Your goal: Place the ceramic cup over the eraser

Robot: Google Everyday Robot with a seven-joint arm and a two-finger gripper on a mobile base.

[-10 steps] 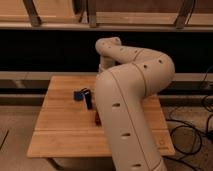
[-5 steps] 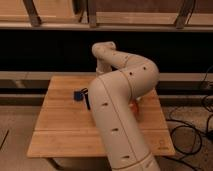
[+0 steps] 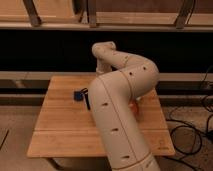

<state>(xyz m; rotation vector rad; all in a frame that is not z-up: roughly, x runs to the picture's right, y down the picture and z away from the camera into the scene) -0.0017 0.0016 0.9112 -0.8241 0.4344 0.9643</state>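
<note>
Where the white arm folds over the wooden counter, the holdings stand as follows.

Arm: thick, white and jointed. It rises from the lower edge, bends at an elbow on the right, and runs back up and left to a rounded joint. From there it drops behind its own near link.

Tool: at the end of that descending section, over the middle of the counter towards its far side. It is wholly hidden by the near link. Whether it stands wide, narrow or closed on anything cannot be told.

Ceramic cup: no part shows, and its place cannot be told. The arm covers the middle of the counter.

Eraser: slim black bar, lying flat on the counter left of centre. It slants slightly, with its far end leaning left. Its right side meets the left outline of the arm.

Blue item: small, dark blue and blocky, on the counter just left of the eraser's far end. Whether the two touch cannot be told.

Orange-red item: a sliver only, showing at the right outline of the arm, on the counter. The rest is hidden.

Counter: pale planks, with bare stretches along the left and the near edge.

Surroundings: a dark recess behind the counter, wooden framing above it, and black cables on the floor to the right.
</note>
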